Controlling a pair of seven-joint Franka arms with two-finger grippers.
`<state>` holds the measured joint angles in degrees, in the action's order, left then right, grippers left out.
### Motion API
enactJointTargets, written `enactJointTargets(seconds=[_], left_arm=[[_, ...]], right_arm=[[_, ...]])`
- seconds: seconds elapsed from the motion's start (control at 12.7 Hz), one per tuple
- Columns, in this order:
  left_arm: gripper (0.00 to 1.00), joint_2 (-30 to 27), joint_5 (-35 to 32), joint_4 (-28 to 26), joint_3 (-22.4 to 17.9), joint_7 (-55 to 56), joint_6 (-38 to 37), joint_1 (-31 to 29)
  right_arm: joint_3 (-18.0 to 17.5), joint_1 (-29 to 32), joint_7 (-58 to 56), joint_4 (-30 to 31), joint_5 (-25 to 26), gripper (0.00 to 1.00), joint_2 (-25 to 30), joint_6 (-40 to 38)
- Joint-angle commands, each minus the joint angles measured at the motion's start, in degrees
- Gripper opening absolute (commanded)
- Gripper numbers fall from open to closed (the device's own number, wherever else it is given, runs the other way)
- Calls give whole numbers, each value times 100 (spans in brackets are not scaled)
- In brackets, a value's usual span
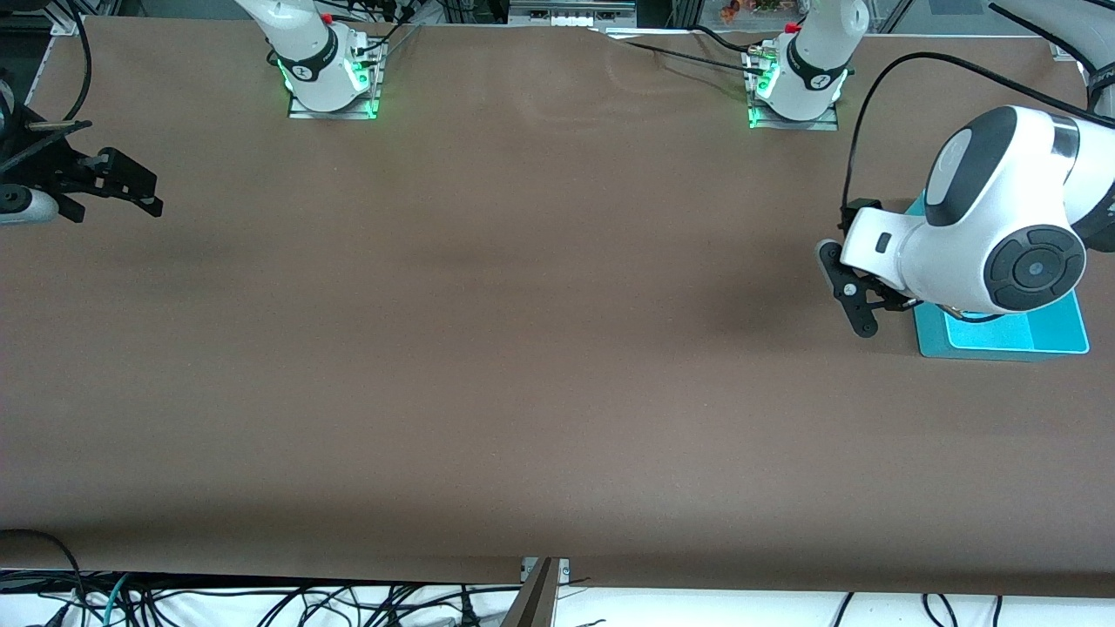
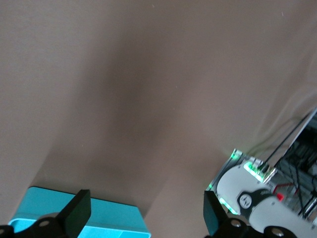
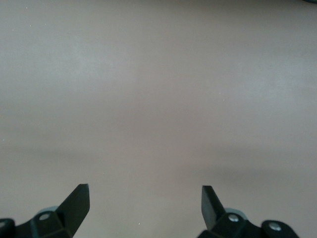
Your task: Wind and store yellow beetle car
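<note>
The yellow beetle car shows in no view. My left gripper (image 1: 847, 292) hangs open and empty over the table beside the teal tray (image 1: 1010, 338), at the left arm's end of the table. In the left wrist view my left gripper (image 2: 146, 214) has its fingers wide apart, with a corner of the teal tray (image 2: 99, 218) under one finger (image 2: 77, 213). My right gripper (image 1: 139, 187) is open and empty over bare table at the right arm's end. The right wrist view shows my right gripper (image 3: 145, 206) over plain brown table only.
The brown table (image 1: 523, 348) spans the view. The two arm bases (image 1: 327, 74) (image 1: 797, 83) stand with green lights along the edge farthest from the front camera. One lit base (image 2: 247, 191) shows in the left wrist view. Cables hang below the near edge.
</note>
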<state>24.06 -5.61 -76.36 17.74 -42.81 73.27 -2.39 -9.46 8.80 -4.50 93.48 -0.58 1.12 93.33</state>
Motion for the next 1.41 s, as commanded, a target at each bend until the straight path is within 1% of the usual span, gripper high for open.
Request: enactJointTargets(seconds=[0.0,0.08,0.16,0.24,0.31,0.47,0.55,0.63,0.71,0.94,1.18,1.34], left_arm=[[100,-374,401,-45,-620,973,177,511],[100,-723,420,-394,-805,1246,622,590],[100,-1171,429,-945,-894,1527,1184,591],[100,-1515,438,-1377,-895,1991,1659,539],[100,-1762,499,-1704,-895,2509,1934,504],[100,-2306,518,-2249,-930,3310,2216,503],[100,-2596,517,-2556,-1086,3679,2426,512],[100,-2695,552,-2707,-1288,3918,2663,573],[100,-2748,552,-2726,-1377,3973,2814,582],[100,-2757,526,-2691,-1439,4447,2807,504],[100,-2757,473,-2700,-1475,4360,2789,565],[100,-2854,491,-2692,-1457,4316,2518,573]], right_arm=[[15,-18,37,-172,-65,100,-51,-140],[15,-18,37,-172,-65,100,-59,-140],[15,-18,37,-172,-65,100,-60,-140],[15,-18,37,-172,-65,100,-60,-140],[15,-18,37,-172,-65,100,-60,-140],[15,-18,37,-172,-65,100,-59,-140],[15,-18,37,-172,-65,100,-60,-140],[15,-18,37,-172,-65,100,-60,-140],[15,-18,37,-172,-65,100,-60,-140],[15,-18,37,-172,-65,100,-60,-140],[15,-18,37,-172,-65,100,-60,-140],[15,-18,37,-172,-65,100,-59,-140]])
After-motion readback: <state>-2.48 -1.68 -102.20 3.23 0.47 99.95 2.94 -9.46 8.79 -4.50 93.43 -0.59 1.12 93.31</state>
